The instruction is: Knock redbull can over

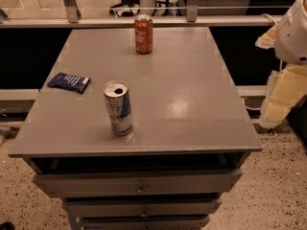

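The task is at its opening step, the approach: the redbull can point(118, 108) stands upright and untouched on the near left part of the grey table point(192, 80), not far from the front edge, its silver top and dark drinking hole facing up. The pincer point(280, 97) hangs off the right side of the table, beyond its edge and well apart from the can. It shows only as pale yellowish parts under the arm's white housing point(295, 30), and it is fully open, and nothing appears to be held in it. The next move, as I judge it, calls for bringing the pincer across the table top to the can's level and pushing sideways against its upper half, since a tall, slim can should tip readily from a push up high and may only slide from one down low. The push ought to be aimed so the can falls onto the table and does not roll off the nearby front edge. By count there is one redbull can, one red cola can point(143, 34) upright near the far edge, one dark blue packet point(68, 82) lying flat at the left, and three drawer fronts point(139, 183) beneath the top.
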